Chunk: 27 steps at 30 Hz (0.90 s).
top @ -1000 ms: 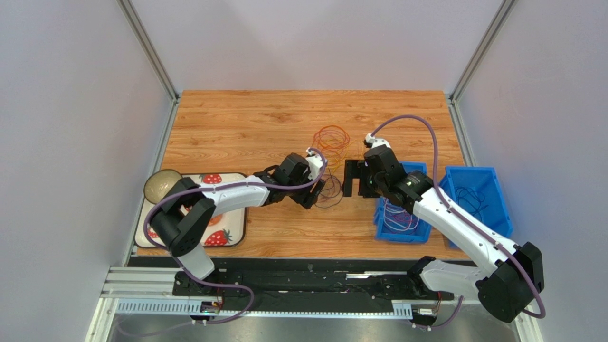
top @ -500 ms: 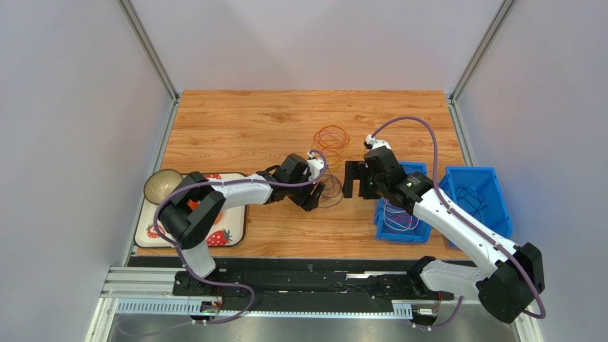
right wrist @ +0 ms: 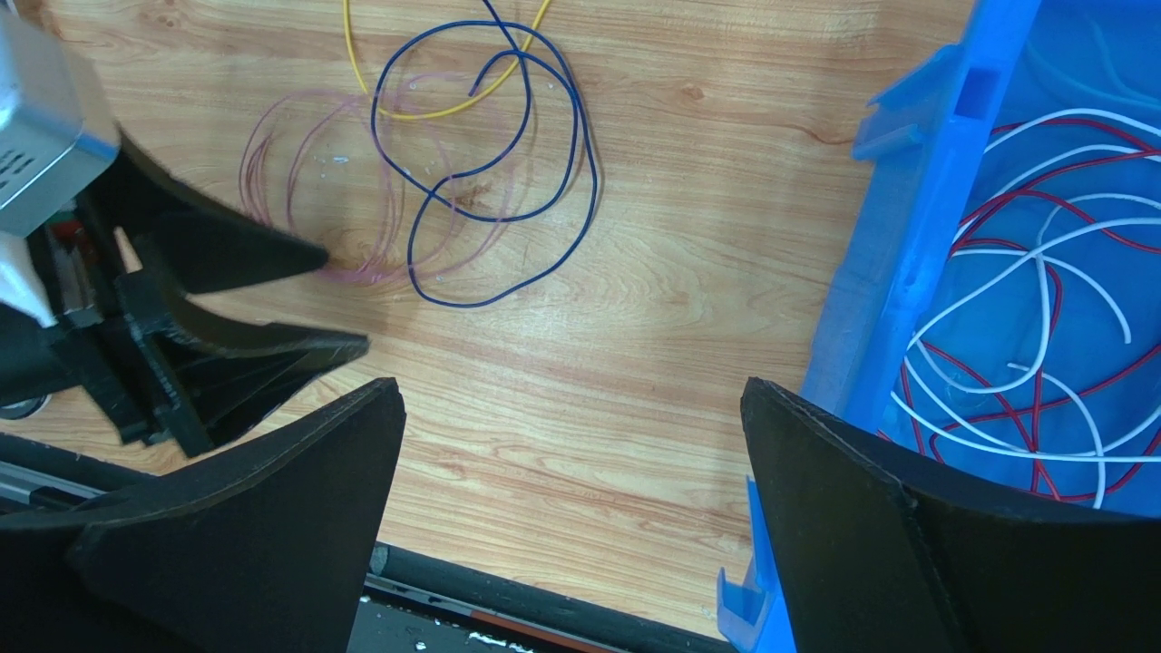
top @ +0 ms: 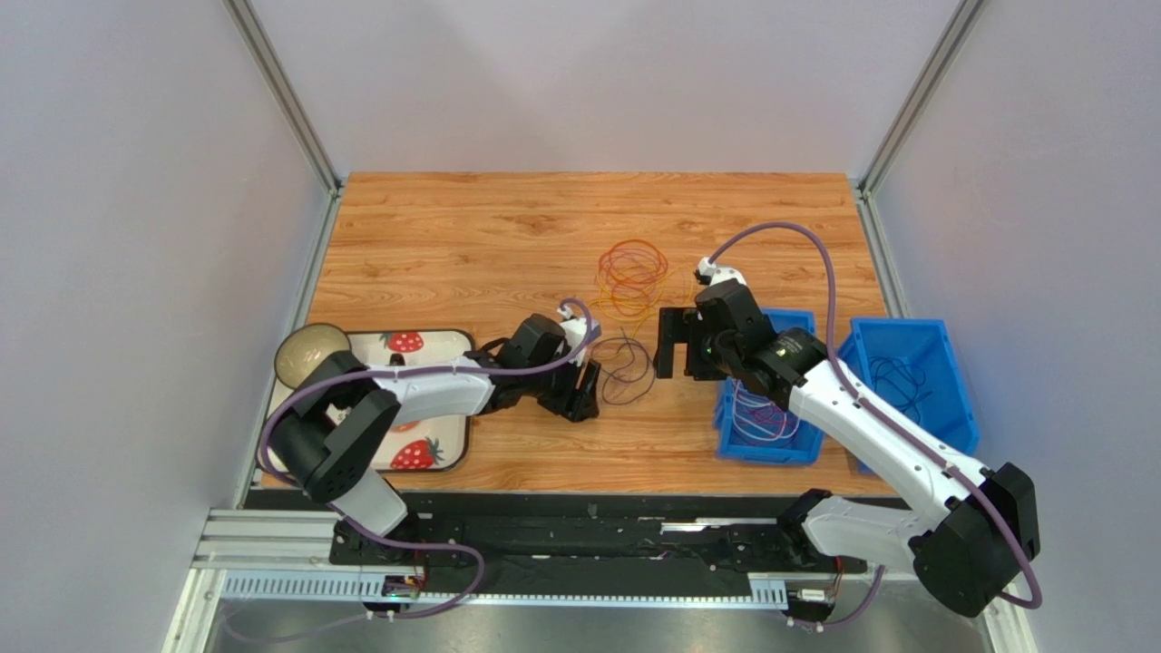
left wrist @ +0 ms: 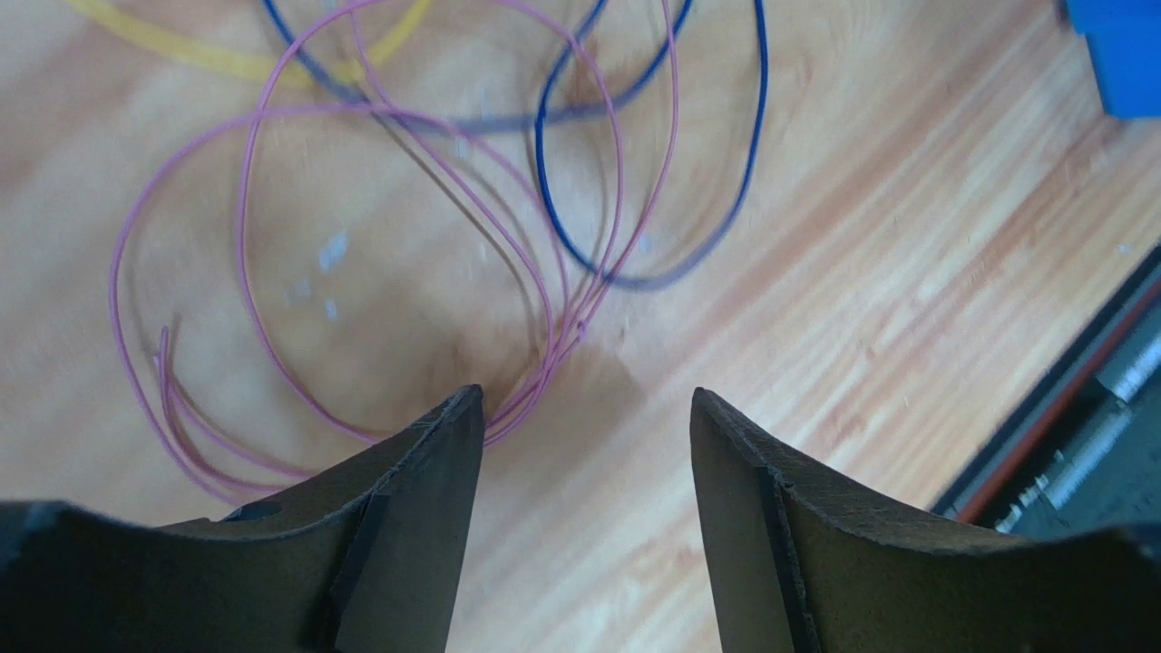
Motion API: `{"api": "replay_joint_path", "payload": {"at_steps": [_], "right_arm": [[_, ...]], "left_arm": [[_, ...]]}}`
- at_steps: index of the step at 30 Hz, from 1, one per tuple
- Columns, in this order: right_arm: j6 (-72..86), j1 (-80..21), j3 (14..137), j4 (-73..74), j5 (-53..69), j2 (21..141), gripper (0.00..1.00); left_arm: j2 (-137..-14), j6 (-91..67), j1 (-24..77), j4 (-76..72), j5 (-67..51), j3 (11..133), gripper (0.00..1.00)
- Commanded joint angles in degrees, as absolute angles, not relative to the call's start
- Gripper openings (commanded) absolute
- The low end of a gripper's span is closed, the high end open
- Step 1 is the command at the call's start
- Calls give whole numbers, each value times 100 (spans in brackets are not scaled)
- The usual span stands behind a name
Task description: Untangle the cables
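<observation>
**Item — the cables [top: 630,313].** Loose loops of very thin wire are lying on the wooden table [top: 450,245] between the two arms. An orange and red cluster [top: 634,265] is sitting on the far side. A pink loop [left wrist: 570,327], a dark blue loop [right wrist: 589,177] and a yellow strand [left wrist: 232,61] are crossing over one another nearer the rail. More wires, white and red [right wrist: 1036,354], are lying in the blue bin [right wrist: 927,231] to the right.

**Handling, as I judge it.** They are looking almost weightless, limp and springy, likely to drag their neighbours along when pulled. The sensible hold is on a free stretch of a single loop, away from the crossings; the pink strands are bunching together at one spot, which seems a fair place to pinch.

**Left claw [left wrist: 586,408].** It is hanging low over the pink loop with its jaws partly apart and nothing between them. The bunched pink strands are running right up to the tip of one finger [left wrist: 436,463] — whether they are touching it, I cannot tell.

**Right claw [right wrist: 573,408].** It is hovering above the table beside the bin, gaping as wide as it goes, holding and touching nothing.
</observation>
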<state>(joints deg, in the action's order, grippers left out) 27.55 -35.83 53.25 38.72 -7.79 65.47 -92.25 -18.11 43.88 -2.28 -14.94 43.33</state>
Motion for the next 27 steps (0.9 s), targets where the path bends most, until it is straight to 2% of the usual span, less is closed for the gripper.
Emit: {"api": "replay_joint_path", "payload": {"at_steps": [1, 4, 10, 21, 27], "right_arm": [[2742, -3612, 5361, 3753, -782, 6469, 100], [2777, -3612, 5344, 3718, -730, 6512, 100], [2830, -3647, 5361, 3700, -598, 6495, 99], [2830, -3665, 5274, 3893, -703, 6267, 100], [2848, -3665, 5230, 3841, -686, 6284, 100]], "left_arm": [[-8353, -2645, 4517, 325, -1660, 3982, 65], [-7921, -2532, 4667, 579, -1233, 3920, 66], [-7840, -1864, 4781, 879, -537, 4122, 65], [-8762, -1195, 5027, 738, -255, 4526, 68], [-9096, -1072, 5247, 738, -97, 4702, 66]]}}
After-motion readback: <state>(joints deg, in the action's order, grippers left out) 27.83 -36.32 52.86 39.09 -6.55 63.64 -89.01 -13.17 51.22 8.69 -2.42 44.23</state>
